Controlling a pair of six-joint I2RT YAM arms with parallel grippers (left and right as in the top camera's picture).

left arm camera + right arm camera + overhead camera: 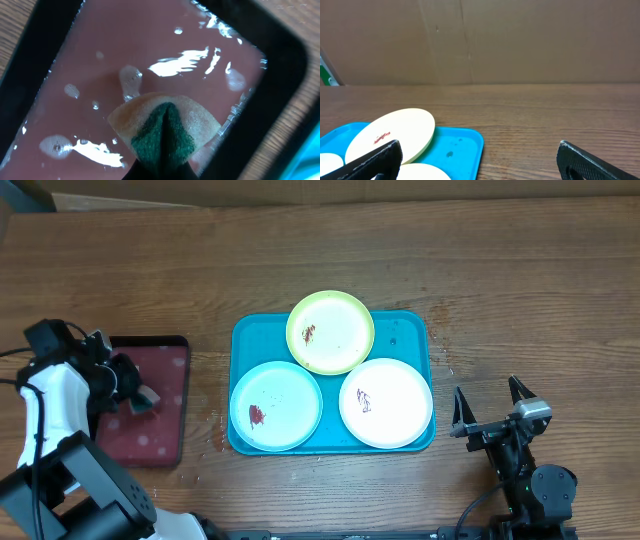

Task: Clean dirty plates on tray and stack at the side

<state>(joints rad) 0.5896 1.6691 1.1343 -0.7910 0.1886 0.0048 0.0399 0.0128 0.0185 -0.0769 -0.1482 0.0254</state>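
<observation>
overhead
turquoise tray [411,328]: sat mid-table on the wooden table [520,280], long side left-right, all 3 plates on it.
yellow-green plate [330,331]: far middle of the tray, edge out over the far rim, overlapping both other plates; reddish smudge left of centre.
light blue plate [276,406]: near-left of the tray, red smudge toward its near-left.
white plate [386,402]: near-right of the tray, dark smudge left of centre, just beside the blue one.
dark red tray [150,435]: black rim, left of the turquoise tray, apart from it.
left gripper [137,396]: was over the dark red tray, jaws together on something small.
right gripper [489,406]: was right of the turquoise tray, apart from it, jaws wide apart, nothing between them.

left wrist
sponge [165,127]: yellow with a green scouring face, folded, clamped in the jaws, tip over the dark red tray's floor; contact not readable.
water [182,54]: drops and glare patches lay across that floor.

right wrist
fingers [375,160]: 1 per lower corner, far apart, empty.
plates: yellow-green 1 was tilted, leaning over the white 1.
cardboard wall [520,40]: stood behind the table.
</observation>
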